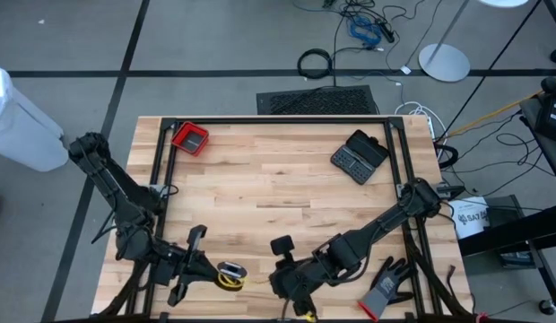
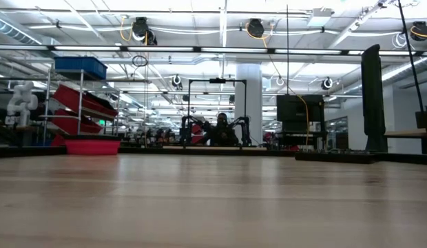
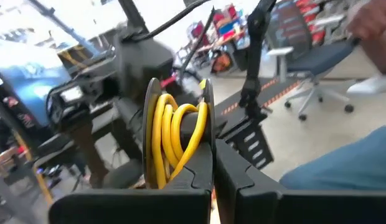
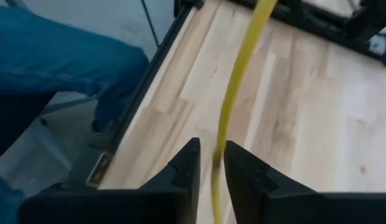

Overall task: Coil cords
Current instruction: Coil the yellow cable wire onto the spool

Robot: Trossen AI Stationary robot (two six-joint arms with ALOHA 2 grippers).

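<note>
Near edge of a pale, blond-grained wooden table (image 1: 278, 188), framed by dark metal rails. Left gripper (image 1: 226, 272) raised at the front, its flat black fingers (image 3: 202, 130) pressed tight around a coil of the yellow cord (image 3: 171, 134) — smooth, glossy, rounded loops stacked side by side between the fingers. From above, that coil showing as a small yellow-and-dark knot just off the gripper's tip, with a thin yellow strand (image 1: 256, 281) running across the wood toward the right gripper (image 1: 280, 282). Right gripper likewise raised at the front edge, angular matte-black fingers (image 4: 183, 171) standing slightly apart, a narrow gap only — the yellow cord (image 4: 240, 81) passing straight through that gap as one taut, slightly curving line; contact with the pads not clear. Black cord not made out with certainty.

Elsewhere on the table: a crumpled grey-black glove (image 1: 386, 289) with a red cuff near the right arm, a shallow red tray (image 1: 190, 138) at the far left, a hinged dark case (image 1: 359, 156) lying open at the far right.
</note>
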